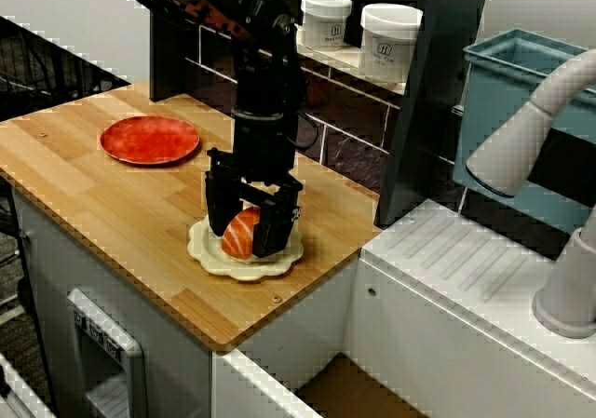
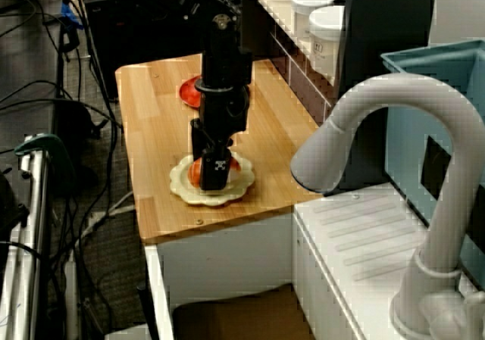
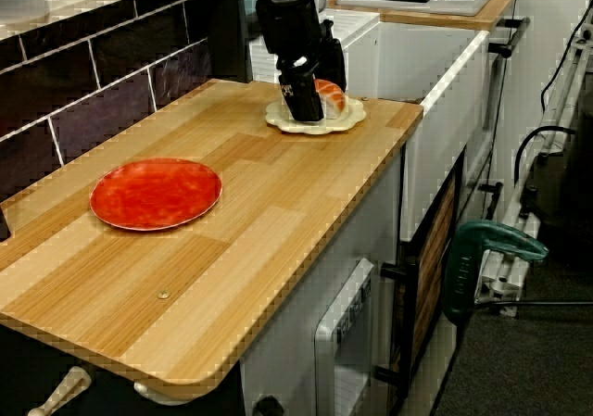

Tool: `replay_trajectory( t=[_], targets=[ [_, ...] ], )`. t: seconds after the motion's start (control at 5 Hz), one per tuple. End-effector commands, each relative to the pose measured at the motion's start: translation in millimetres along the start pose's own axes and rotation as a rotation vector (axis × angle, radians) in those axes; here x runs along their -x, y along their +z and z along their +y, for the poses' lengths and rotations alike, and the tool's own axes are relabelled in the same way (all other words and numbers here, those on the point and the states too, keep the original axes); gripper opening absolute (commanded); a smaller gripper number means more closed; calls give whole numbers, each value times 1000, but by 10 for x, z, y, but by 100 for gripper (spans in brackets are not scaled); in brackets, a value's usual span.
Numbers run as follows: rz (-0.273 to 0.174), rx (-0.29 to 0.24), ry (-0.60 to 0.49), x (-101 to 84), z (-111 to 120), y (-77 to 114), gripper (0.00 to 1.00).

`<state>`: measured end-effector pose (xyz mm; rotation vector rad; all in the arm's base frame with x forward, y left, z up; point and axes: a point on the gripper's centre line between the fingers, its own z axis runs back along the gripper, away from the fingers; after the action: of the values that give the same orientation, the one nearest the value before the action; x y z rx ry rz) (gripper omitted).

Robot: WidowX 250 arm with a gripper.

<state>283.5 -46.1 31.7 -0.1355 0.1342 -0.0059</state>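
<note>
Gripper (image 1: 245, 236) low over cream plate (image 1: 209, 252), fingers clamped either side of salmon sushi (image 1: 237, 239).

Wooden counter (image 1: 121, 204) lies under the cream plate. The red plate (image 1: 150, 140) is well apart from the cream plate, toward the far corner. Two white tubs (image 1: 325, 18) stand on the shelf behind and above the cream plate, their labels too small to read. The sushi is at the cream plate's middle, not carried off, and I cannot tell whether it is resting or barely lifted.

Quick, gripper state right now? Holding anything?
Gripper: fingers straddle the salmon sushi on the cream plate; whether they are clamped on it cannot be told.
</note>
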Motion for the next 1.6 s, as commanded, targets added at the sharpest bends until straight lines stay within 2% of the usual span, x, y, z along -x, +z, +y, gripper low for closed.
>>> replay_trajectory(
  t=[0.0, 0.2, 0.6, 0.8, 1.0, 1.2, 1.4],
  targets=[
    [-61, -18, 57, -25, -10, -134, 0],
    [-48, -16, 53, -20, 3, -112, 0],
    [-58, 58, 51, 86, 157, 452, 0],
    [-80, 65, 52, 115, 296, 631, 0],
    [-103, 54, 70, 102, 489, 718, 0],
    [-149, -19, 89, 85, 669, 804, 0],
    [-196, -58, 116, 86, 864, 885, 0]
  ],
)
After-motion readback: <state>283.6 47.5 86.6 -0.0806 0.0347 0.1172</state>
